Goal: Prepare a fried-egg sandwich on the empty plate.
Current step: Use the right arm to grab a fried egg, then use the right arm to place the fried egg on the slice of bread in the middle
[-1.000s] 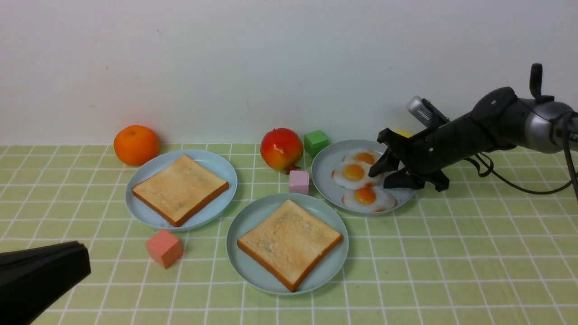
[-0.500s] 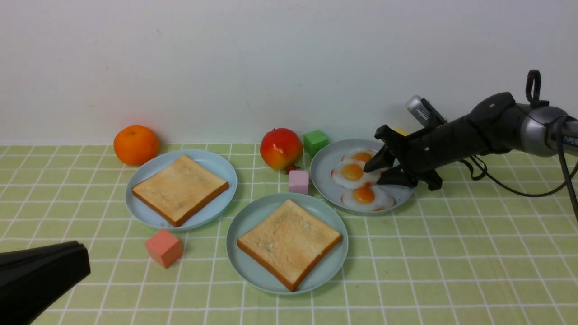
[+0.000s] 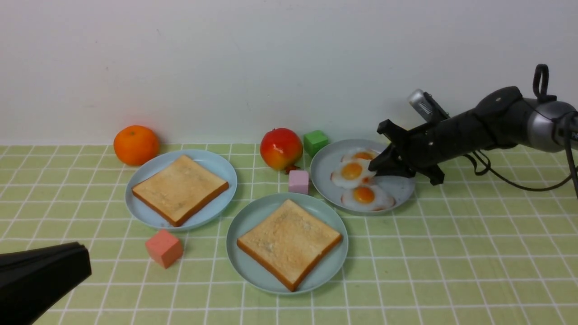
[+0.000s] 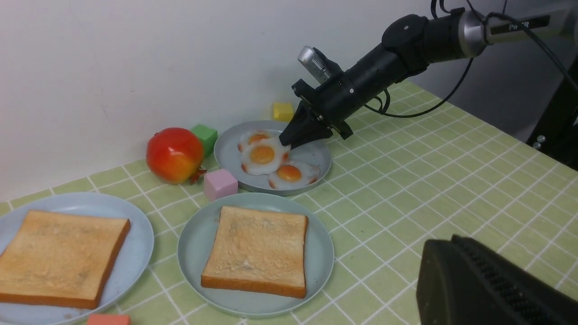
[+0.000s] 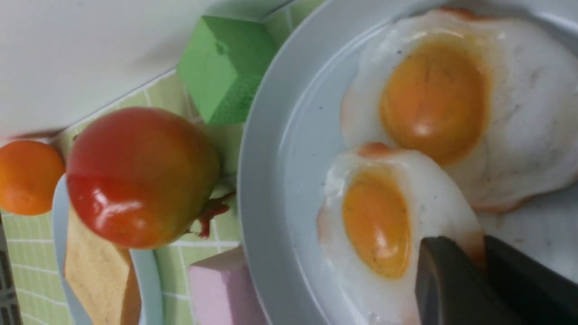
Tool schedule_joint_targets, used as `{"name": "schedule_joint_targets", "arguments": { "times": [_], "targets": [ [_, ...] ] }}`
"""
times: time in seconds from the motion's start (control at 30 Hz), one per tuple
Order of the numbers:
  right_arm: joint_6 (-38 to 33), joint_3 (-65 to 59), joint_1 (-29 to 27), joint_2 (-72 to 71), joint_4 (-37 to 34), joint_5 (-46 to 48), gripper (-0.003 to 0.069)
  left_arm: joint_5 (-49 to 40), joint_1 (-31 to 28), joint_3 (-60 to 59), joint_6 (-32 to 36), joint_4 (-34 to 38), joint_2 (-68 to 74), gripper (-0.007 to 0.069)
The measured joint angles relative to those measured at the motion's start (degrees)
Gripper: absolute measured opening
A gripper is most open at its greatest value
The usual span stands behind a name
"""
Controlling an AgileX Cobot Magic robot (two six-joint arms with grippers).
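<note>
While my left claw (image 3: 74,267) sits pressed shut, high above the near left of the table (image 3: 451,253), my right claw (image 3: 375,168) reaches in over the grey plate (image 3: 399,192) and pinches the middle fried egg (image 3: 351,172) by its rim. My two dark fingers (image 5: 451,280) are nearly together, with the egg's edge caught between them. That egg sits within the grey plate, overlapping another egg (image 3: 362,155) behind it. The mint plate (image 3: 239,230) lies nearer me, just beside the grey one, carrying one toast slice (image 3: 289,243) flat on it.
</note>
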State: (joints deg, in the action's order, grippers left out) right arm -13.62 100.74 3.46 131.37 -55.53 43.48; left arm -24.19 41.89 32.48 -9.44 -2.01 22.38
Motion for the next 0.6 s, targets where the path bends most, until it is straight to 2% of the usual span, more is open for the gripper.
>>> {"name": "schedule_joint_targets", "arguments": {
  "times": [0.3, 0.37, 0.47, 0.5, 0.6],
  "targets": [
    [-3.93, -0.84, 0.06, -11.13, -0.64, 9.19, 0.0074, -0.28, 0.00, 0.00, 0.00, -1.50, 0.05, -0.0003],
    [-4.73, -4.12, 1.19, -16.29, -0.40, 10.77, 0.0074, -1.42, 0.00, 0.00, 0.00, -1.88, 0.05, -0.0002],
    [-5.70, -12.52, 3.93, -22.37, 0.18, 9.19, 0.0074, -2.71, 0.00, 0.00, 0.00, -1.93, 0.05, -0.0002],
    [-6.44, -18.39, 6.52, -25.66, 0.20, 6.42, 0.0074, -3.55, 0.00, 0.00, 0.00, -1.93, 0.11, 0.0000],
    [-8.06, -24.79, 10.31, -28.49, -1.33, 1.67, 0.0074, -4.14, 0.00, 0.00, 0.00, -2.11, 0.16, 0.0001]
  ]
}}
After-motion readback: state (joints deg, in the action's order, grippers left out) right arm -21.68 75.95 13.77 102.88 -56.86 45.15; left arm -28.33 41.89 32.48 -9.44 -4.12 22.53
